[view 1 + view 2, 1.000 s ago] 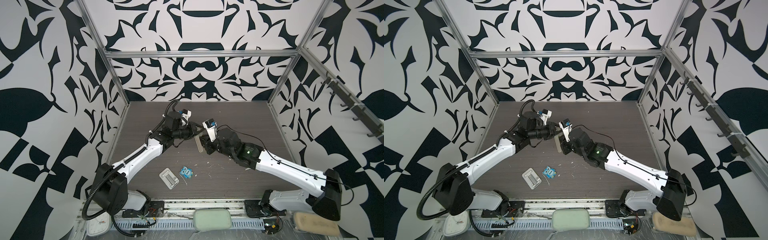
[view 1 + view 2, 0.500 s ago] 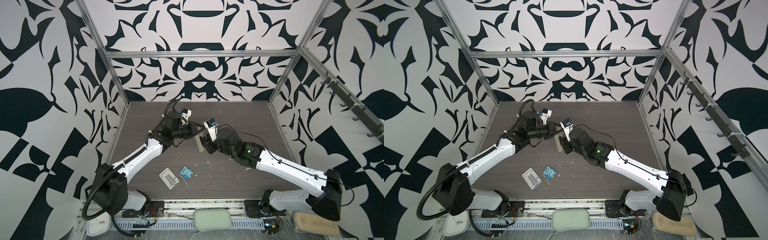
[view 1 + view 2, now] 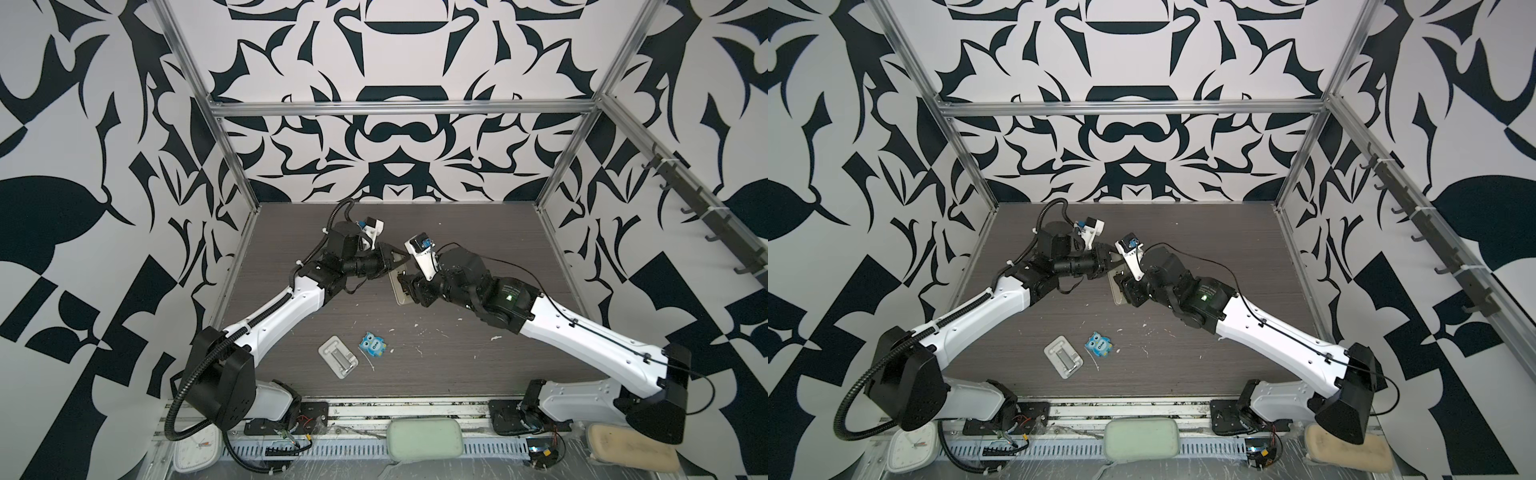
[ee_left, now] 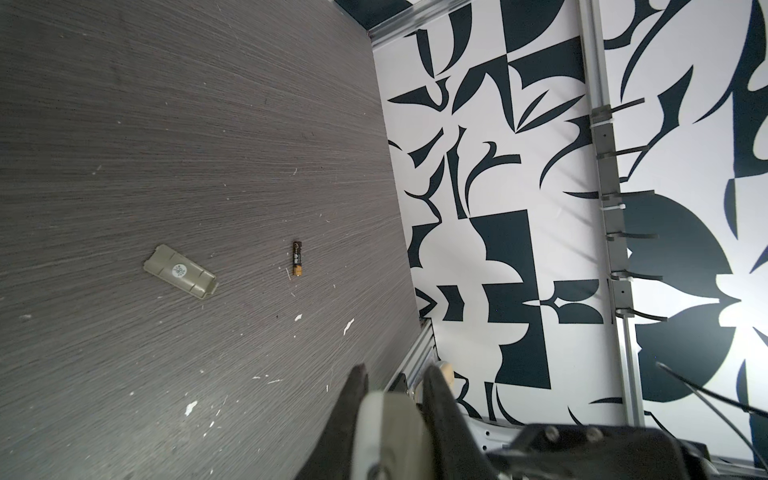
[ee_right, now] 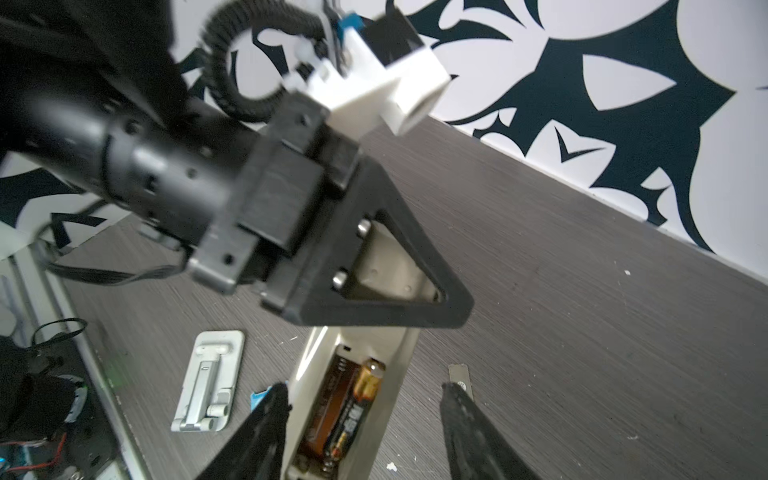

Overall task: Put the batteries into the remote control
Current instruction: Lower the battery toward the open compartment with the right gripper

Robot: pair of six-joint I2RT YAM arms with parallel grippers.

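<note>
Holding: the left gripper [image 3: 400, 261] is clamped on one short end of the remote control [image 5: 322, 347]. In the left wrist view that pale end sits pinched between its two dark fingers.
Straddling: the right gripper [image 5: 362, 388] has its fingers spread to either side of the remote control's open bay. One finger is at a long edge and the other stands off the opposite edge.
Remote place: about the middle of the bench [image 3: 457, 232], between the two grippers in both top views.
Remote axis: the long axis runs from the clamped end toward the front edge, slanted a little toward the right edge. The open back faces the right wrist camera. Whether the free end rests on the bench cannot be told.
Seated battery [image 5: 353, 411]: lies in the bay lengthwise with the remote control, gold end toward the clamped end.
Loose battery [image 4: 297, 258]: flat on the bench, near the edge under a patterned side wall, with its long axis roughly along that edge.
Battery cover [image 4: 179, 272]: flat on the bench near the loose battery, apart from it and farther from that edge.
Front edge: a white tray [image 3: 338, 356] and a blue owl [image 3: 373, 343] lie just beside each other near the middle of the front edge, well apart from the remote control.
Open room: bare bench runs behind both grippers to the back edge and toward the back right corner.
</note>
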